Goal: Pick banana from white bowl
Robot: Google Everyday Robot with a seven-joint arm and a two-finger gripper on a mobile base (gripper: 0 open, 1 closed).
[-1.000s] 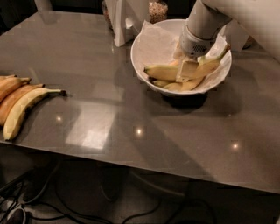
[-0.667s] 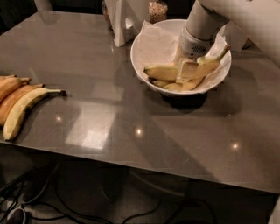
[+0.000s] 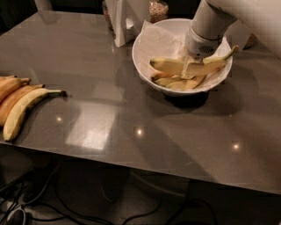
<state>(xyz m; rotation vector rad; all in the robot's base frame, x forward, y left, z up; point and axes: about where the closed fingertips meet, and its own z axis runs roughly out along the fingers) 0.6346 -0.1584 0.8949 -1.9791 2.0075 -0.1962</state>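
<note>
The white bowl (image 3: pixel 145 61) stands at the back right of the grey table, lined with crumpled white paper. My gripper (image 3: pixel 189 67) reaches down into it from the upper right. It is shut on the banana (image 3: pixel 169 66), gripping it near its middle. The banana is long and yellow and lies almost level across the bowl, at about rim height. Its greenish stem points up to the right over the rim. Other bananas (image 3: pixel 175 82) lie under it in the bowl.
Three loose bananas (image 3: pixel 22 107) lie on the table (image 3: pixel 131 118) at the left edge. A white stand (image 3: pixel 120 19) and a jar (image 3: pixel 158 9) are behind the bowl. The arm's white housing (image 3: pixel 210 22) hangs over the bowl's right side.
My gripper has shut on the banana in the bowl, which still lies on top of the other bananas, its stem over the right rim.
</note>
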